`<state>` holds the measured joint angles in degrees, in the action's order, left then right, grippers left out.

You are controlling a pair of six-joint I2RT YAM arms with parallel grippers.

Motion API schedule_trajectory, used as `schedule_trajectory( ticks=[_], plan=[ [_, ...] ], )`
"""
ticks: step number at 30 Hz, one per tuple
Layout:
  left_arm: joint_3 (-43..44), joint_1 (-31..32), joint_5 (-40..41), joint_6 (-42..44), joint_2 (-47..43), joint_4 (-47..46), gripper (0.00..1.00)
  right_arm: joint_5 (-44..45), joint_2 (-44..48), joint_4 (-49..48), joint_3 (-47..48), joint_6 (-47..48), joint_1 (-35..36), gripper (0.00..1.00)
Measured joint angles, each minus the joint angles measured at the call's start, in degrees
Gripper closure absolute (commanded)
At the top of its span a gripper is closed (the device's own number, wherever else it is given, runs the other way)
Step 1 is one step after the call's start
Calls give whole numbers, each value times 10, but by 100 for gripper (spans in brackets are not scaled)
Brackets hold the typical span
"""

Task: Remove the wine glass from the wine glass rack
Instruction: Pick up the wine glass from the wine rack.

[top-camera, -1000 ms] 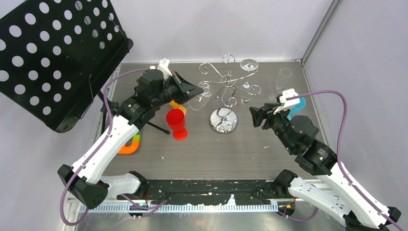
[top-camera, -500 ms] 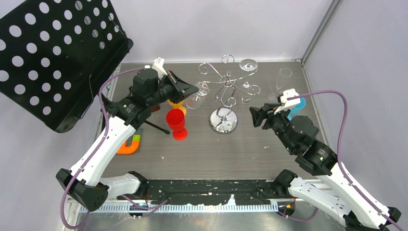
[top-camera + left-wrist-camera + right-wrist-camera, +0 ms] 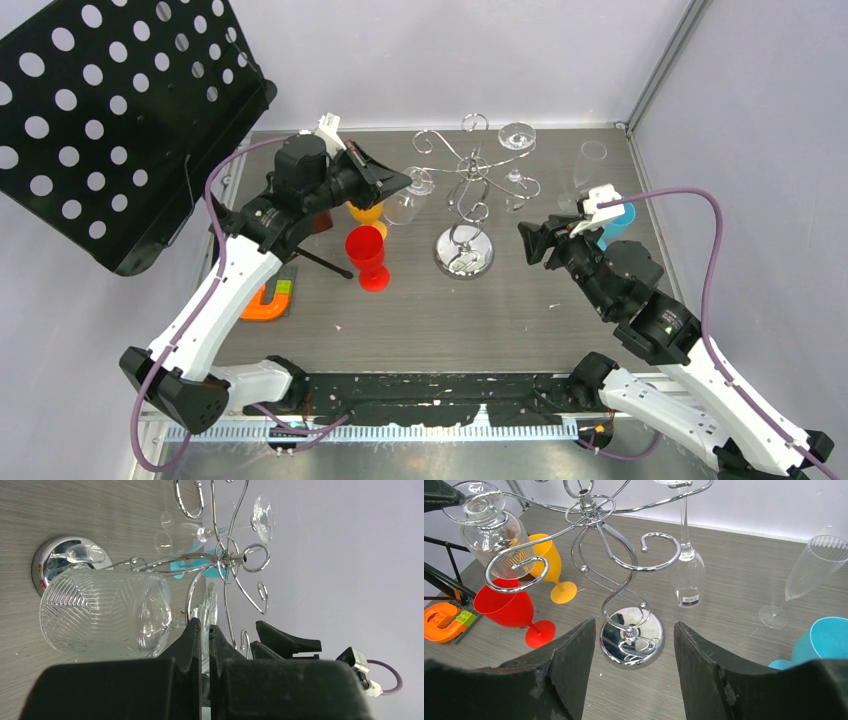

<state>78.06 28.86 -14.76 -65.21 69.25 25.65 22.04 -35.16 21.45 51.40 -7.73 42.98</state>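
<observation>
Left gripper [image 3: 405, 183] pinches the wine glass [image 3: 404, 209] by its foot, upper centre, at the left scroll of the wine glass rack [image 3: 466, 262]. Red goblet [image 3: 366, 250] crowds it below-left, with bare desk [image 3: 480, 320] at lower centre. Right gripper [image 3: 530, 243] spread, well apart.

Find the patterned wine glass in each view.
Top: glass, upper centre, left of the rack.
Left wrist: glass, lower left, by the jaws.
Right wrist: glass, upper left corner.
Shared landmark: rack base, mirrored disc, in all three.
</observation>
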Motion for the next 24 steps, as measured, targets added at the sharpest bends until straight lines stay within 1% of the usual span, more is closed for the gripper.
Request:
schedule_trajectory(
  ticks=[24],
  plan=[
    [56, -14, -30, 11, 59, 4, 100, -3, -5, -4, 0, 0, 0, 36]
  ],
)
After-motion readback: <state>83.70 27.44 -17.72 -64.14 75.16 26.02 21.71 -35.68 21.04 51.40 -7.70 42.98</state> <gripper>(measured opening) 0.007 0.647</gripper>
